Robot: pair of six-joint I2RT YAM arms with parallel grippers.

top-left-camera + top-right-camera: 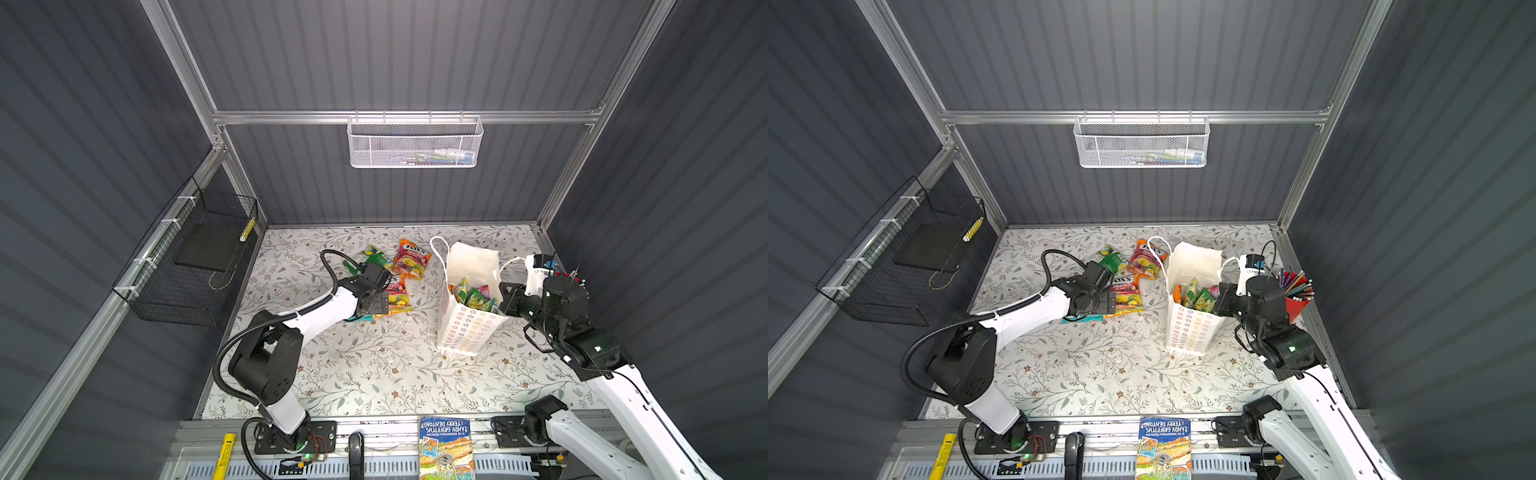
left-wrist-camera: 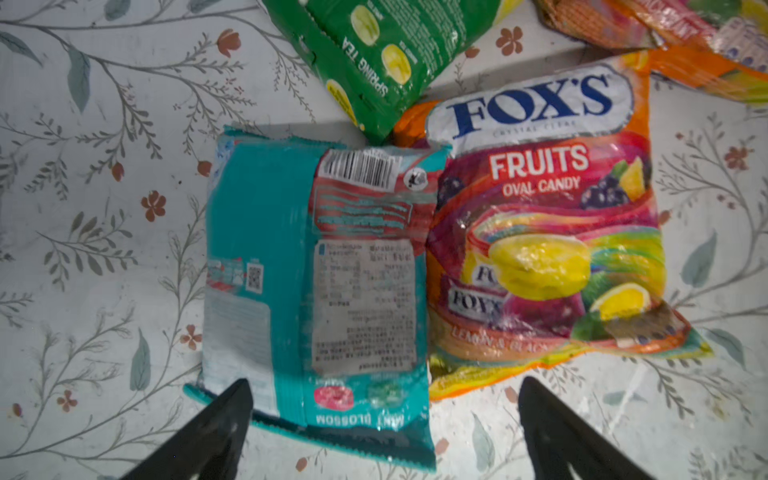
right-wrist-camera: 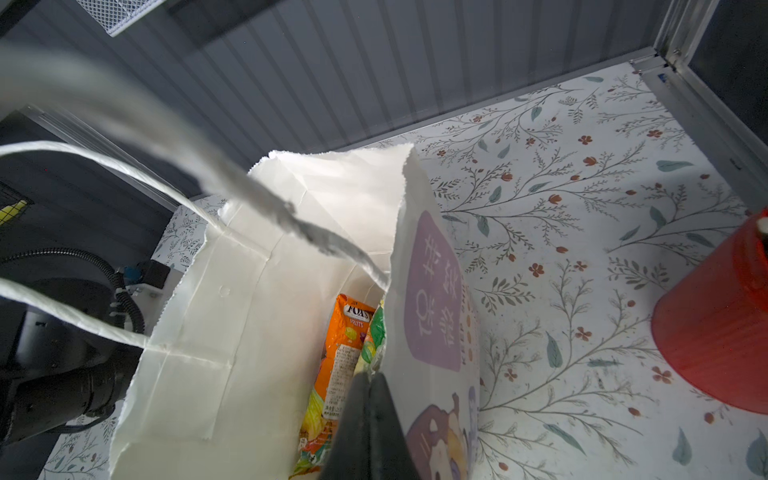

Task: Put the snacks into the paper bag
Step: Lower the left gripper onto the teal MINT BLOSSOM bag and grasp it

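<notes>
The white paper bag (image 1: 469,328) (image 1: 1192,332) stands upright and open at the right, with several snacks (image 1: 473,297) (image 3: 345,353) inside. My right gripper (image 1: 505,297) (image 3: 370,378) is shut, pinching the bag's side wall (image 3: 432,291) at the rim. More snacks lie left of the bag: a teal packet (image 2: 316,270), a FOX'S Fruits packet (image 2: 540,232) (image 1: 397,293), a green packet (image 2: 374,54) (image 1: 374,257) and an orange-pink one (image 1: 412,258) (image 1: 1148,259). My left gripper (image 1: 376,303) (image 2: 384,382) hangs open just above the teal packet's end, holding nothing.
A red pencil cup (image 1: 1296,305) (image 3: 715,332) stands right of the bag, by the right arm. An illustrated book (image 1: 446,449) and a yellow marker (image 1: 224,455) lie on the front rail. A white mesh basket (image 1: 415,143) hangs on the back wall, a black wire basket (image 1: 195,257) on the left wall.
</notes>
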